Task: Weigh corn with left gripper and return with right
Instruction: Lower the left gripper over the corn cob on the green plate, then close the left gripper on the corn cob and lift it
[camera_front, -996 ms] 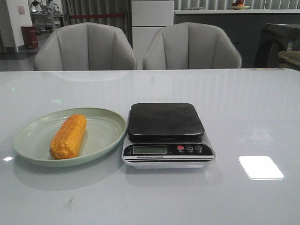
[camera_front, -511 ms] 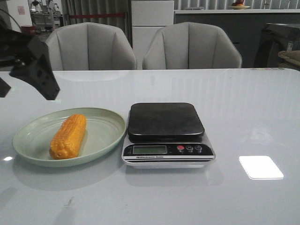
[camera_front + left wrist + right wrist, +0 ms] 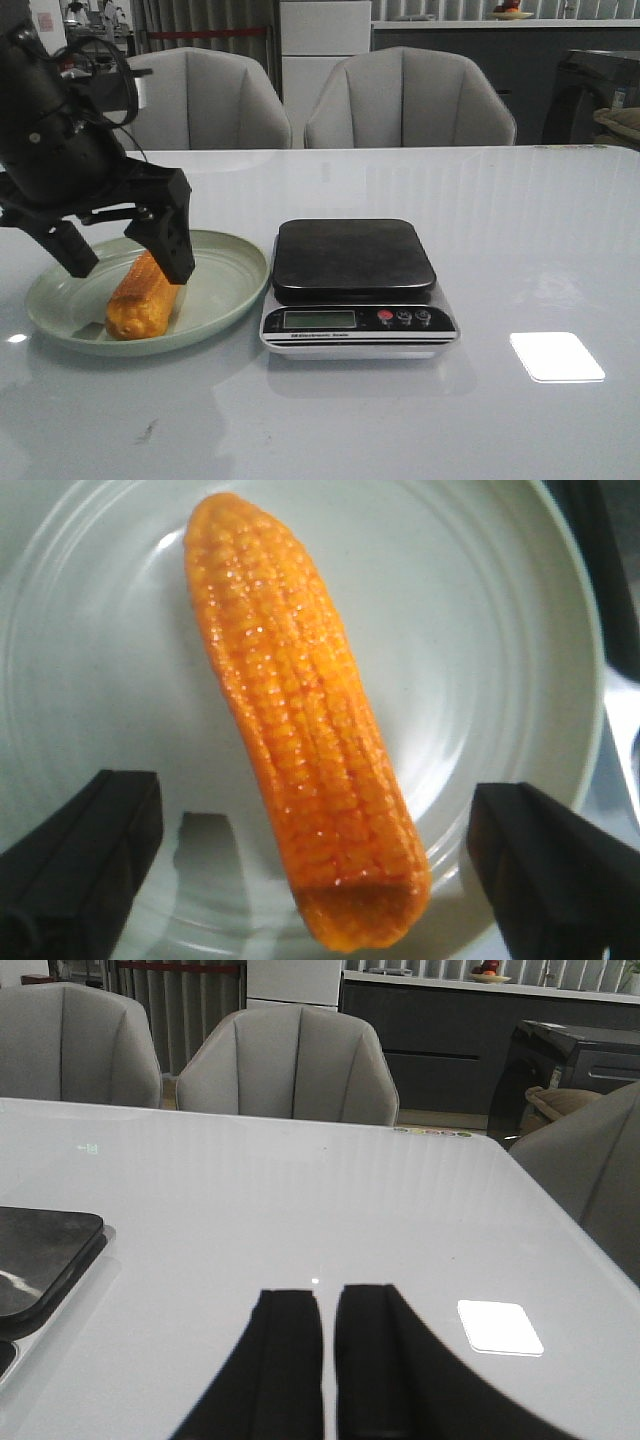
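The orange-yellow corn lies on the pale green plate at the left of the table. My left gripper is open and hangs over the plate, one finger on each side of the cob, not touching it. In the left wrist view the corn lies lengthwise between the two black fingers, with wide gaps on both sides. My right gripper does not show in the front view; in its wrist view its two fingers stand nearly together over bare table, holding nothing.
A black-topped digital kitchen scale stands just right of the plate; its corner shows in the right wrist view. Two grey chairs stand behind the table. A bright light patch lies at the front right.
My left arm has come in from the far left and down over the plate, and its open fingers now straddle the corn. The corn and scale have not moved.
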Controlling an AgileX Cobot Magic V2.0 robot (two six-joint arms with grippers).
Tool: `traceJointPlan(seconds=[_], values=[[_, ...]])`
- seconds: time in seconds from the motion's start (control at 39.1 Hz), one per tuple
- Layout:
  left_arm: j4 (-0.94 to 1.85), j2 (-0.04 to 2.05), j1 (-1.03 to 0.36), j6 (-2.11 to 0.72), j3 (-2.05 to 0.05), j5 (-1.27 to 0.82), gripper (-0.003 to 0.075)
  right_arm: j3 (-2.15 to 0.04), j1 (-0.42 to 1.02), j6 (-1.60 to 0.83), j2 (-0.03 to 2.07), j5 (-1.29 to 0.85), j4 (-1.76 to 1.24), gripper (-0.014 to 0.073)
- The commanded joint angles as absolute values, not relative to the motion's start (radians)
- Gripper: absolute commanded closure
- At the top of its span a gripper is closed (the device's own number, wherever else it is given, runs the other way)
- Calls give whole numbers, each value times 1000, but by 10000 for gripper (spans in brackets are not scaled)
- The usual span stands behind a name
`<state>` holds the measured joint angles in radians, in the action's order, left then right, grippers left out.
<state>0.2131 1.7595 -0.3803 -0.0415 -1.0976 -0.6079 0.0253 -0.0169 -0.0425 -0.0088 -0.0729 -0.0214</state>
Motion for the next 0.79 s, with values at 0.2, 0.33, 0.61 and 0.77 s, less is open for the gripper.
traceJointPlan(seconds=[0.2, 0.33, 0.61, 0.77], values=[[228, 1826, -383, -35, -1194, -701, 344, 36, -22, -45, -28, 6, -12, 386], [264, 1832, -391, -52, -1229, -736, 514, 36, -22, -45, -28, 6, -12, 386], [303, 1832, -471, -77, -1430, -778, 587, 36, -22, -45, -28, 6, -12, 386], [386, 1851, -514, -77, -1463, -706, 584, 36, -22, -45, -28, 6, -12, 386]])
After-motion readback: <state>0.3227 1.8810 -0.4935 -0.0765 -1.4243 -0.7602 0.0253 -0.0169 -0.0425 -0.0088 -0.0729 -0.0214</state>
